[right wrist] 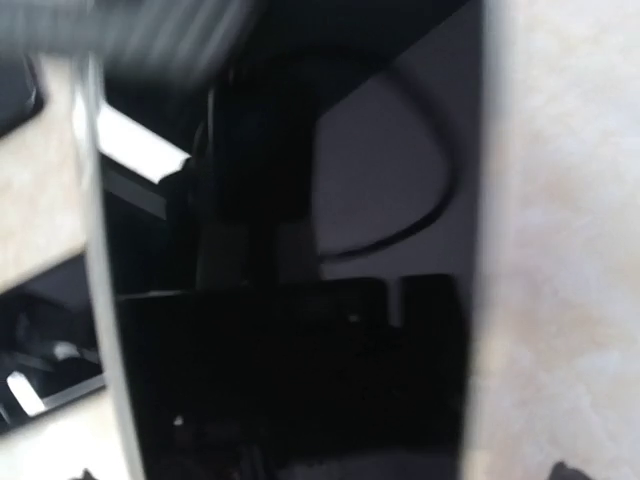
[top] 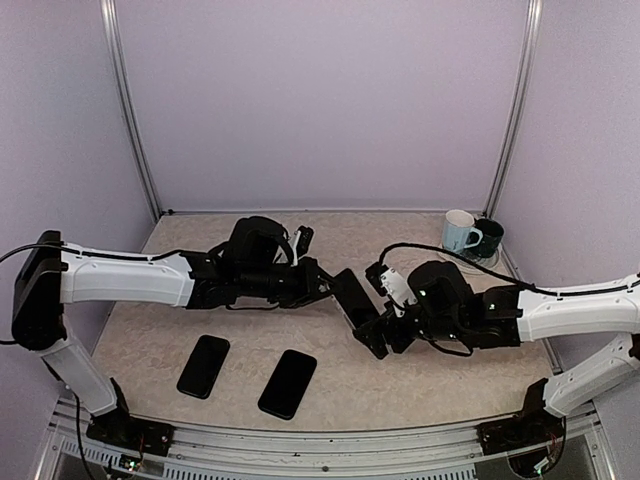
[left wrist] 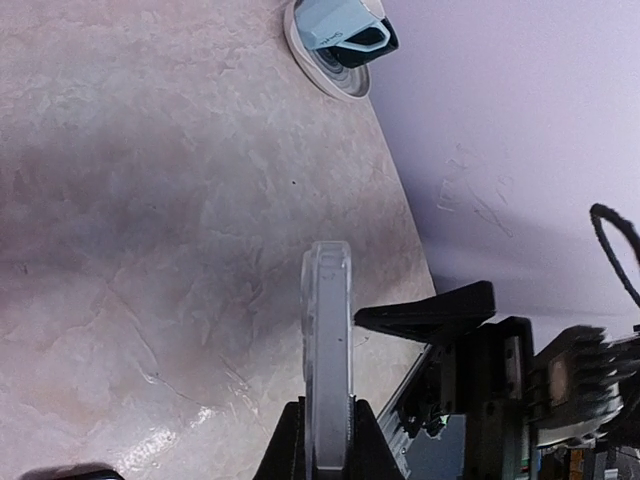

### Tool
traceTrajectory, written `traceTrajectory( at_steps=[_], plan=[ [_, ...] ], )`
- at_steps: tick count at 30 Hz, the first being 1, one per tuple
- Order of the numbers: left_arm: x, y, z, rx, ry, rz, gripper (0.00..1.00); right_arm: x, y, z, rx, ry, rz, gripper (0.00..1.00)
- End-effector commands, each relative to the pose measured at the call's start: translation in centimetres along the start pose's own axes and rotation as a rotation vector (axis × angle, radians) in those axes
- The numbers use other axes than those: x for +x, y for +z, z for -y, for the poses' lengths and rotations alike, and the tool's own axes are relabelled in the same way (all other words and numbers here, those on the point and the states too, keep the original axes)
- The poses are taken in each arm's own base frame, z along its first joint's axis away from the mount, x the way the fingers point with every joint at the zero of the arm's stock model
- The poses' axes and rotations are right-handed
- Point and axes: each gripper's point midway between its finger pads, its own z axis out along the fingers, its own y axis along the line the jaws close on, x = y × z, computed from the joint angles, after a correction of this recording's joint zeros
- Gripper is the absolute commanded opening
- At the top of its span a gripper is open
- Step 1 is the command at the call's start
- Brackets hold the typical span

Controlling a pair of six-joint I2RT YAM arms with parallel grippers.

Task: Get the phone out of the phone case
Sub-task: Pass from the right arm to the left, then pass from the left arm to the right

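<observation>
A phone in a clear case [top: 352, 293] is held above the middle of the table between both arms. My left gripper [top: 322, 284] is shut on its upper end. In the left wrist view the case [left wrist: 327, 340] stands edge-on between my jaws. My right gripper [top: 378, 335] is at the phone's lower end. One of its black fingers [left wrist: 430, 310] points at the case's side, tip very near it. The right wrist view is blurred and filled by the phone's dark glossy face [right wrist: 300, 380]. My right fingers do not show clearly there.
Two black phones [top: 204, 365] [top: 288, 383] lie flat near the table's front edge. A light blue mug [top: 461, 232] and a dark mug [top: 489, 237] stand at the back right; they also show in the left wrist view [left wrist: 345, 30]. Walls enclose the back and sides.
</observation>
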Motion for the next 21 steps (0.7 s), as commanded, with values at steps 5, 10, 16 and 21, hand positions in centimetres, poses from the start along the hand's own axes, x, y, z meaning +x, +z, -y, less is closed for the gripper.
traceTrajectory(
  at_steps=[5,10,16,21],
  plan=[
    [-4.2,-3.4,2.6,0.018,-0.024,0.173,0.0,-6.8,-4.5,2.1,-0.099,0.178,0.216,0.99],
    [-6.2,-6.0,4.4,0.026,0.0,0.256,0.0,-8.9,-6.9,4.3,-0.225,0.286,0.285,0.99],
    [-6.7,-8.4,6.8,0.106,0.033,0.29,0.0,-10.2,-8.7,5.1,-0.336,0.333,0.313,0.99],
    [-7.0,-9.8,9.9,0.216,0.073,0.297,0.0,-11.5,-11.3,3.6,-0.489,0.368,0.387,0.99]
  ],
)
